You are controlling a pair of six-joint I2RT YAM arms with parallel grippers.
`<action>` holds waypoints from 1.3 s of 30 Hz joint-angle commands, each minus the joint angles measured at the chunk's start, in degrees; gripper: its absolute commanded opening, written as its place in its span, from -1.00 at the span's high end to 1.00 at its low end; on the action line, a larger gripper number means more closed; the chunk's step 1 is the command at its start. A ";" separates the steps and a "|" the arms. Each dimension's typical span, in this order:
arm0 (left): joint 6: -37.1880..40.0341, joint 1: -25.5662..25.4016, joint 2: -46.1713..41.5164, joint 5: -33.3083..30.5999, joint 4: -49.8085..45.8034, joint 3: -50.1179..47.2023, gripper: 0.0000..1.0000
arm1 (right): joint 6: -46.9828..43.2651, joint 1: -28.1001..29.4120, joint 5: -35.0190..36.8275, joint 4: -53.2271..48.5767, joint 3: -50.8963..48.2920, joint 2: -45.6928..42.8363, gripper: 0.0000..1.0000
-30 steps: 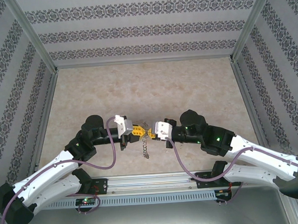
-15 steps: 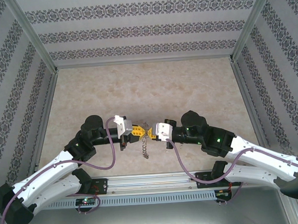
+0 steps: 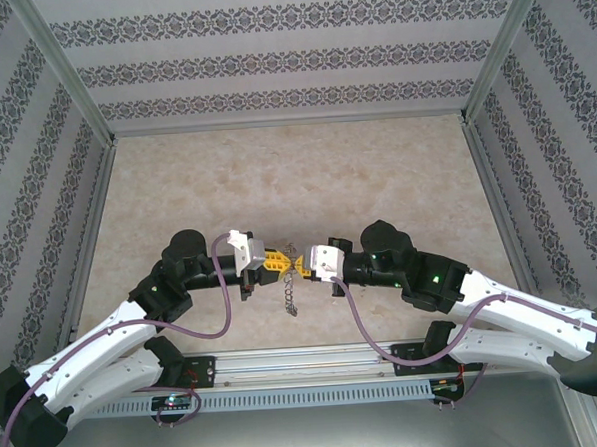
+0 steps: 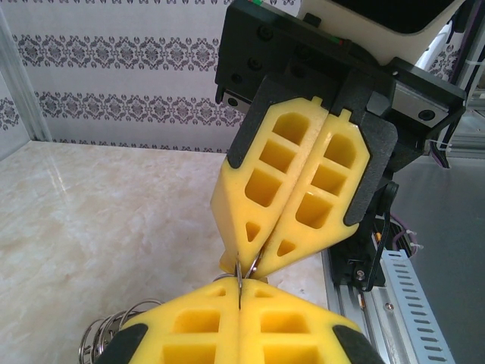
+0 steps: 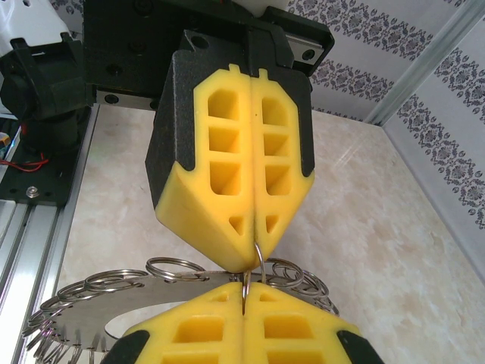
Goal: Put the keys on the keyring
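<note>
The counter (image 3: pixel 276 175) is a pale marble-look slab reaching back from the rail (image 3: pixel 306 363) along its near edge. The left arm (image 3: pixel 114 333) & right arm (image 3: pixel 503 308) rise from the rail's two ends & bend inward, so the wrists meet nose to nose just beyond the rail's middle. Prob. why: threading a ring takes two grips close together, one to steady & one to work.

The left tool (image 3: pixel 283 261) has its yellow fingers pressed together, clamped on a small wire loop (image 5: pixel 248 279). The right tool (image 3: pixel 301 265) does the same, fingers together, nipping that loop from the other side, w/ the tips of both nearly touching. They grip at the tips only, I'd say, b/c the wire is thin & a deeper bite would hide it.

The keyring (image 5: pixel 151 299) hangs below the two tools, just beyond the rail's middle, limp & chain-like in the top view. Can't tell if its low end rests on the counter. It's a flat grey band w/ a fringe of tiny rings (image 5: pixel 170 267). The pinched loop looks like one of that fringe, so the whole thing dangles from the shared grip.

Re holders: the keyring is the nearest thing to one, carrying its wire rings. Can't tell if any key is on it, so I'd judge the threading not yet done.
</note>
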 commanded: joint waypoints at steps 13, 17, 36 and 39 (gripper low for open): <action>0.11 -0.38 -0.42 1.57 5.75 1.15 1.00 | -0.86 1.93 -3.98 5.93 2.47 1.49 1.00; 0.25 -0.32 -0.49 1.59 5.66 1.21 1.00 | -0.58 1.93 -4.33 6.23 2.56 1.29 1.00; 0.38 -0.37 -0.70 1.61 5.62 1.29 1.00 | 1.09 1.34 -6.09 7.82 2.04 -0.22 1.00; 0.38 -0.39 -0.74 1.64 5.53 1.25 1.00 | 1.25 1.27 -6.25 7.71 2.12 -0.20 1.00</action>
